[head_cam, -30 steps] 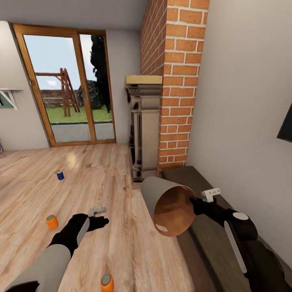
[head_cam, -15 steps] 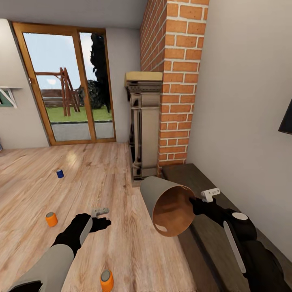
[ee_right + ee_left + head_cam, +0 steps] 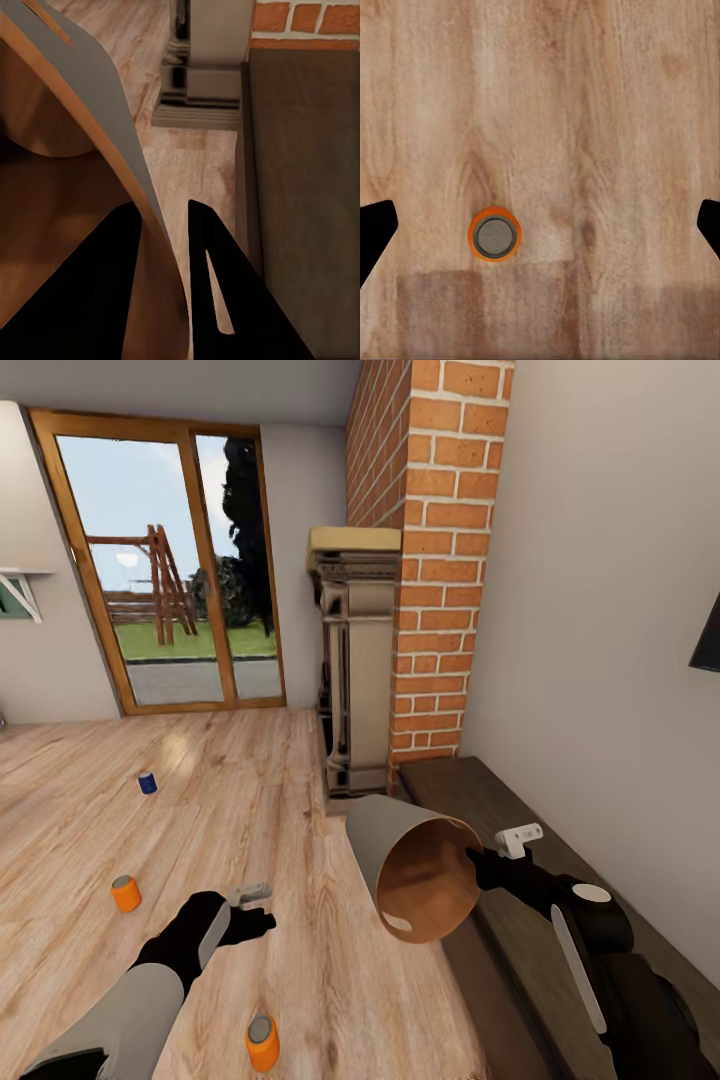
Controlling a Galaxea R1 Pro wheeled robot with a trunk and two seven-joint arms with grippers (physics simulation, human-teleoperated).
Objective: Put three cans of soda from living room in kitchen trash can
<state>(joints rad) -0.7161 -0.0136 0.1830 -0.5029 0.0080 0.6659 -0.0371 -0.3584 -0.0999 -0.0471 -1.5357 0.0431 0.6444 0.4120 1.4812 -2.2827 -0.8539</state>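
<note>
The grey trash can (image 3: 415,875) hangs tilted in the air, its brown inside facing me. My right gripper (image 3: 478,863) is shut on its rim, and the fingers (image 3: 210,262) pinch the can's wall (image 3: 90,97). Three soda cans stand upright on the wood floor: a blue one (image 3: 147,782) far left, an orange one (image 3: 126,893) at the left, and an orange one (image 3: 262,1043) close in front. My left gripper (image 3: 256,907) hovers open above the floor between the two orange cans. An orange can (image 3: 495,236) shows from above between its spread fingertips (image 3: 375,232).
The red brick chimney (image 3: 435,560) and carved fireplace (image 3: 355,660) rise ahead. A low dark bench (image 3: 490,800) runs along the right wall under my right arm. Wood-framed glass doors (image 3: 160,560) stand at the back left. Open plank floor (image 3: 250,810) spreads to the left.
The camera has shifted a little, sliding the floor and cans up in the picture. My left gripper has drawn back toward the near orange can. The trash can stays held as before.
</note>
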